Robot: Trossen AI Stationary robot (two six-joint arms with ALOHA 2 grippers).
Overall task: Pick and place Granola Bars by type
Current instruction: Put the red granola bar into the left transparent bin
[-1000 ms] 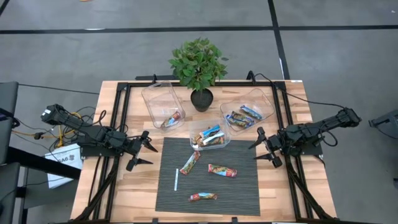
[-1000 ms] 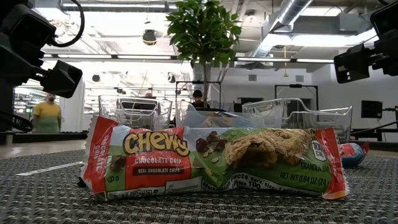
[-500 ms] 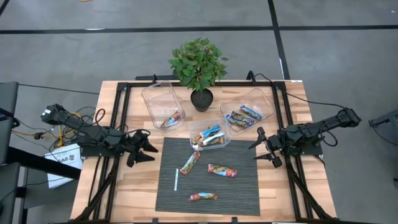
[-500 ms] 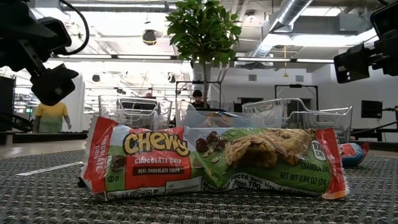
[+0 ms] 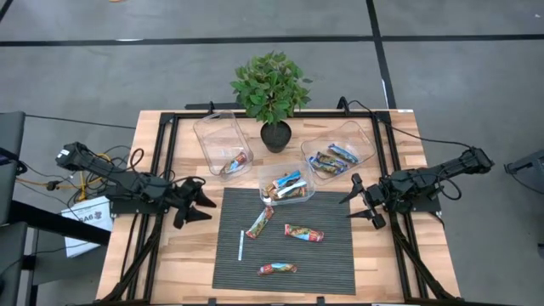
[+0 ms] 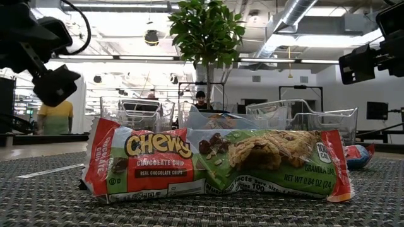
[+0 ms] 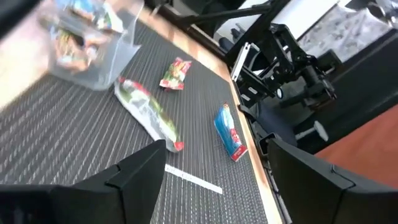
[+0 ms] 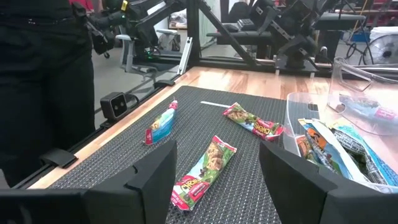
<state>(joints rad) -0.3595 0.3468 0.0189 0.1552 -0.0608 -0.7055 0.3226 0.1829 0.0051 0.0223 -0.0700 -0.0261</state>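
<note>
On the dark mat (image 5: 327,255), three Granola Bars (image 5: 303,232) lie between both arms' spread, empty fingers (image 5: 202,201).

This was a robotics lab or workshop in a large industrial hall. Exposed silver ducts (image 6: 287,25) and strip lights ran under a high ceiling, and the floor (image 5: 127,76) was grey concrete marked with dark lines. A wooden table (image 5: 191,246) carried a black metal frame (image 5: 166,161), and loose cables (image 5: 85,180) hung beside it. A person in a yellow top (image 6: 55,116) stood far back.
</note>
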